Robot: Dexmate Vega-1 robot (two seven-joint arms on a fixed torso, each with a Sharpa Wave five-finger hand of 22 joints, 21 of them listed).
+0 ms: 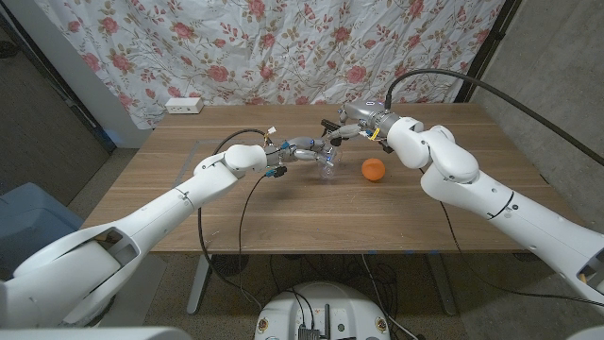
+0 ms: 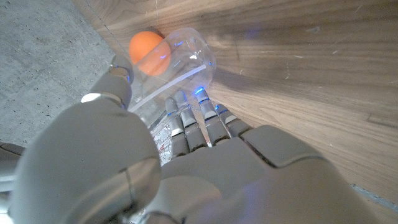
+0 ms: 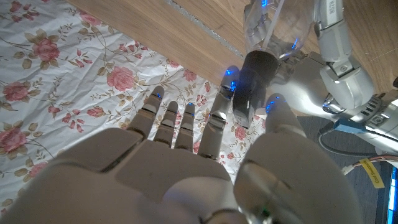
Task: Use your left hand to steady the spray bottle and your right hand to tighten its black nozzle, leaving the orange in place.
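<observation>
In the head view your left hand (image 1: 300, 151) grasps the clear plastic spray bottle (image 1: 327, 166) at mid-table, the round orange (image 1: 374, 169) just beside it at 3 o'clock. In the left wrist view its fingers (image 2: 198, 124) wrap the transparent body. In the right wrist view your right hand (image 3: 205, 168) is next to the black nozzle (image 3: 250, 84)

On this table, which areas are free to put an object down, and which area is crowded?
The table is bare along its near edge, in front of both arms, and at its far left corner near the power strip. The middle is crowded: the left hand holds the spray bottle, the right hand is next to its black nozzle, and the orange sits beside the bottle.
</observation>
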